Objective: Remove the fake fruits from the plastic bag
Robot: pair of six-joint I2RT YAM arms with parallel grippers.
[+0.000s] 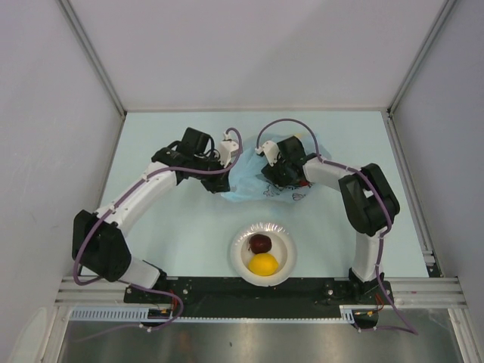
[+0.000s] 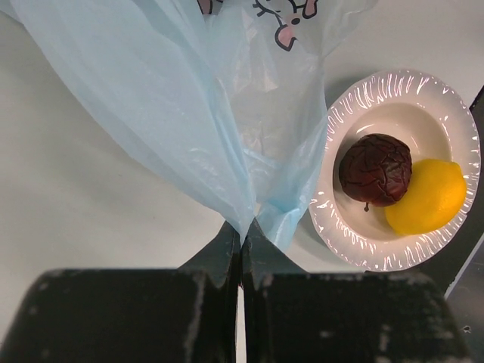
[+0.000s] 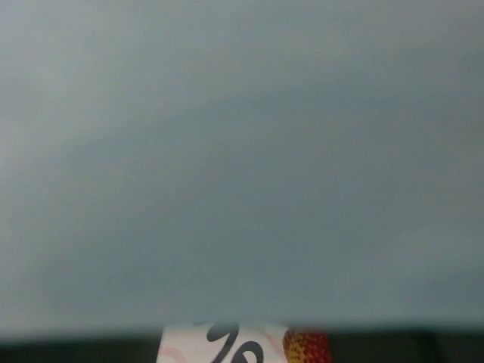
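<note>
The light-blue plastic bag (image 1: 261,187) lies crumpled mid-table between both arms. My left gripper (image 1: 231,151) is shut on a pinched edge of the bag (image 2: 189,113), its jaws (image 2: 242,231) closed tight on the film. My right gripper (image 1: 274,174) reaches down into the bag from the right, and the film hides its fingers. The right wrist view is filled by blurred blue film, with a strip of print (image 3: 227,344) and a red bumpy patch (image 3: 306,348) at the bottom edge. A dark red-purple fruit (image 1: 260,243) and a yellow lemon (image 1: 263,264) lie in the white bowl (image 1: 288,240).
The bowl (image 2: 340,227) stands near the front edge, between the arm bases, holding the dark fruit (image 2: 374,169) and the lemon (image 2: 427,197). Grey walls enclose the table on three sides. A black rail runs along the near edge.
</note>
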